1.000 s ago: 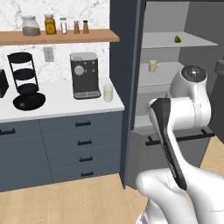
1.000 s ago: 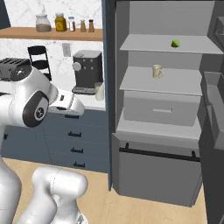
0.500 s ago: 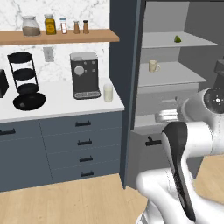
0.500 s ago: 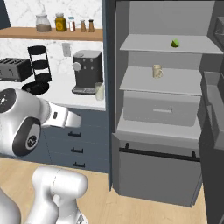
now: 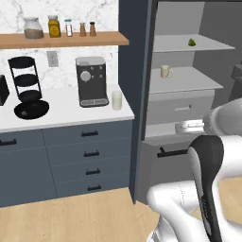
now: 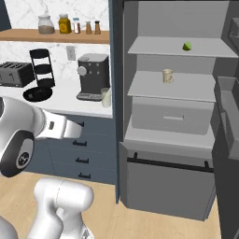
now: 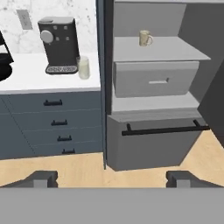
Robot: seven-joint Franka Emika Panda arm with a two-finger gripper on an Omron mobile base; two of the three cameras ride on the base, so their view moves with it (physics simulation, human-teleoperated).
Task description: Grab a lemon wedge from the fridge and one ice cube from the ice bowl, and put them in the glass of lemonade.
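Observation:
The fridge [image 6: 116, 70] stands open beside the counter. A small green lemon wedge [image 5: 192, 42] [image 6: 186, 45] lies on its top shelf. The pale yellow glass of lemonade [image 5: 116, 100] [image 6: 106, 97] [image 7: 83, 68] stands on the counter's right end, next to the coffee machine. At the counter's left sits the black ice bowl [image 5: 31, 109] [image 6: 37, 94]; the ice cube is too small to make out. My gripper [image 7: 111, 179] is open and holds nothing. It hangs low, well back from the fridge and aimed at its lower drawer.
A beige mug [image 5: 165, 71] [image 7: 145, 38] sits on the fridge's middle shelf above a grey drawer [image 7: 153, 78]. The counter carries a coffee machine [image 5: 92, 81], a three-tier black rack [image 5: 24, 78] and a toaster [image 6: 16, 73]. An open fridge door [image 6: 228, 140] juts out at the right.
The arm has swung down and back from in front of the fridge shelves, and the jaws have opened wide. The kitchen things have not moved.

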